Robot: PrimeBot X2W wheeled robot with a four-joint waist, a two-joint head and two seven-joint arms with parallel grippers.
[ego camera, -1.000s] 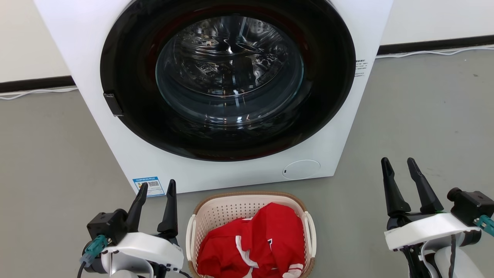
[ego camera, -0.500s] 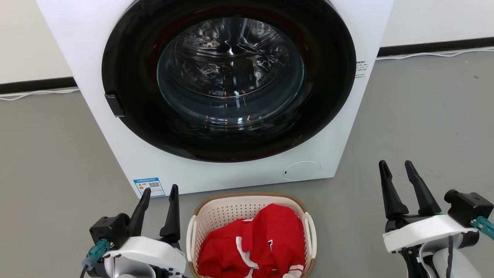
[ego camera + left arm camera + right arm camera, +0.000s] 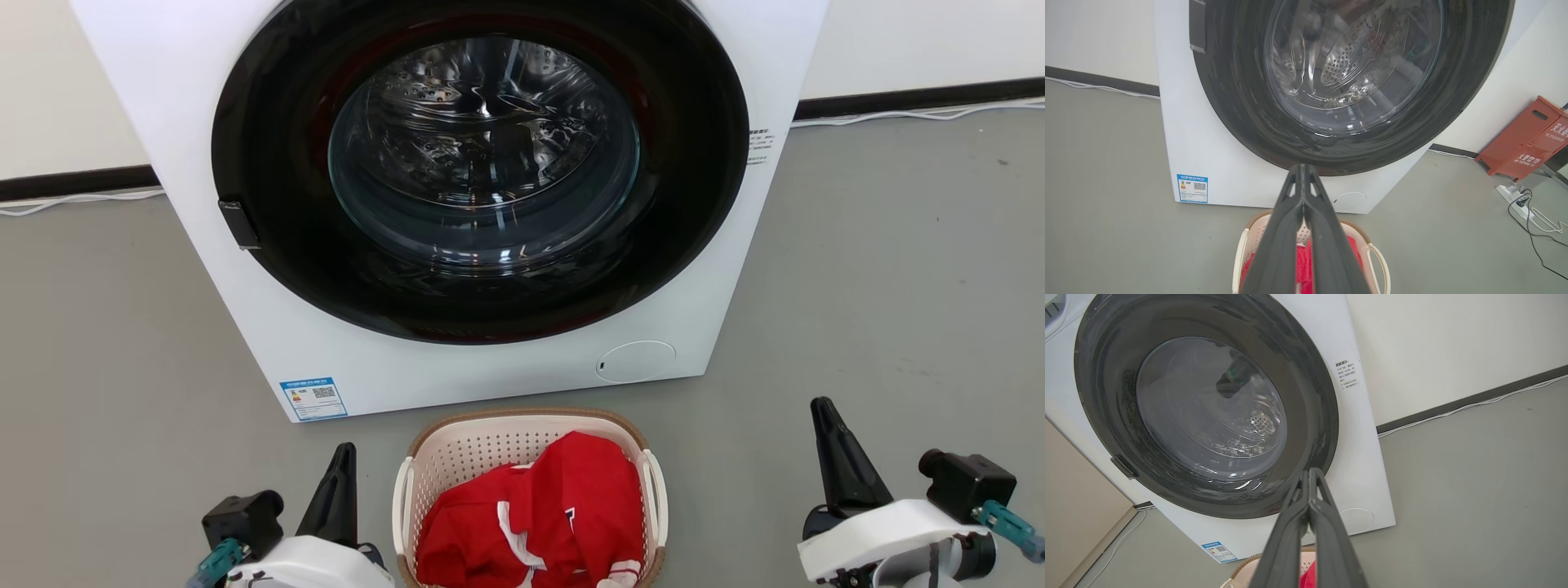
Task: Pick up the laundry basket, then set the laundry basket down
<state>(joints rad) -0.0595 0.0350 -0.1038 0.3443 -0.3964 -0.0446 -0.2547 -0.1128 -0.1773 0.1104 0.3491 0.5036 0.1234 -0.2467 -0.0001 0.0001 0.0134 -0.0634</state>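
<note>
The cream-white laundry basket (image 3: 457, 457) with its brown rim stands on the grey floor just before the washing machine, holding red clothing (image 3: 539, 523). Its white side handles (image 3: 655, 498) stick out left and right. My left gripper (image 3: 343, 457) hangs to the basket's left, fingers pressed together and holding nothing. My right gripper (image 3: 823, 412) is well off to the basket's right, likewise shut and empty. In the left wrist view the basket (image 3: 1378, 261) lies beneath my shut left gripper (image 3: 1303, 169). The right wrist view has my right gripper (image 3: 1310, 471) above the basket rim (image 3: 1245, 569).
A white front-loading washing machine (image 3: 245, 310) with a closed dark round door (image 3: 482, 171) rises right behind the basket. A red box (image 3: 1523, 143) and a power strip with cables (image 3: 1519, 198) lie by the wall on the right. Bare grey floor spreads on both sides.
Both grippers have shut and dropped lower and back toward the bottom of the head view. The basket has stayed in place.
</note>
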